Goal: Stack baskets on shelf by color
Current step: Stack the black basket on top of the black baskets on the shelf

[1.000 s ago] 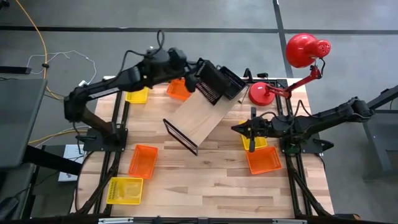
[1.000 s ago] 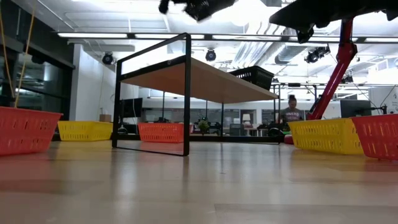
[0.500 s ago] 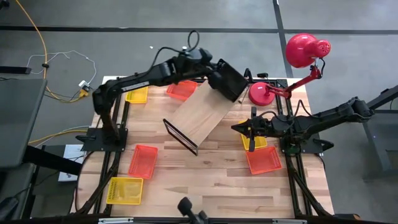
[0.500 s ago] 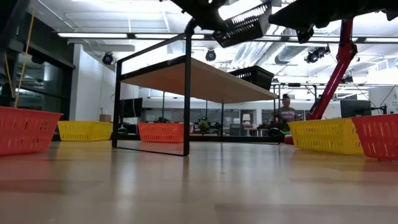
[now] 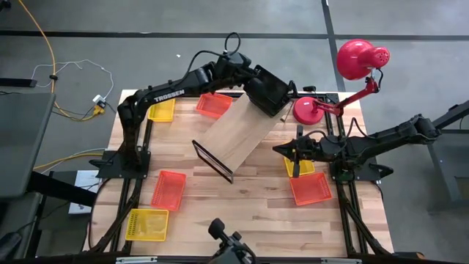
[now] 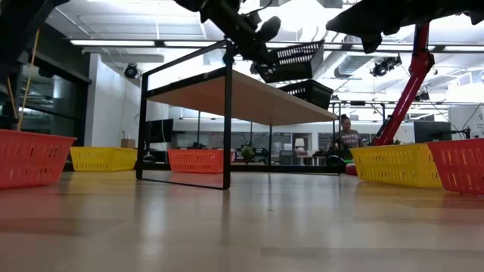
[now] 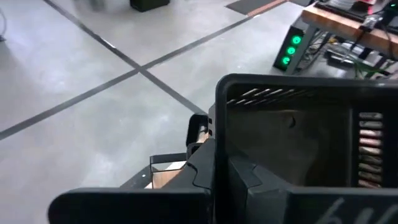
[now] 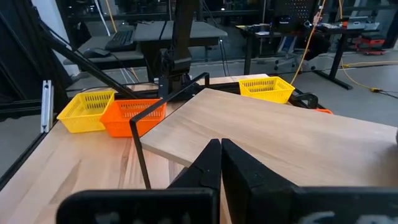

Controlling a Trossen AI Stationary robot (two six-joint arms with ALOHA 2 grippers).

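Note:
My left gripper (image 5: 251, 82) is shut on a black basket (image 5: 268, 92) and holds it in the air over the far end of the shelf (image 5: 238, 133). The low view shows that basket (image 6: 292, 62) just above a second black basket (image 6: 308, 92), which rests on the shelf top (image 6: 234, 94). Orange baskets (image 5: 214, 105) (image 5: 168, 188) (image 5: 310, 188) and yellow baskets (image 5: 161, 111) (image 5: 146, 224) (image 5: 301, 167) sit on the table. My right gripper (image 5: 278, 150) is shut and hovers beside the shelf's right side; the right wrist view shows its closed gripper (image 8: 221, 158) over the board (image 8: 280, 134). My left gripper pinches the black basket by one side wall (image 7: 217, 134), close to a corner; its fingers (image 7: 208, 180) reach out toward the table's right and slant down. The basket is lifted clear and slightly tilted above the basket on the shelf. My own fingers hide the exact place of contact.
A red lamp (image 5: 346, 73) stands at the far right corner, with its base (image 5: 304, 110) close to the shelf's far end. The shelf's black wire frame (image 5: 212, 160) stands near the table's middle. A person (image 6: 348, 137) shows in the room beyond.
My left gripper has swung toward the table's right and come down toward the shelf's far end, staying shut on the black basket. The basket was steeply tipped and now hangs nearly level over the other black basket.

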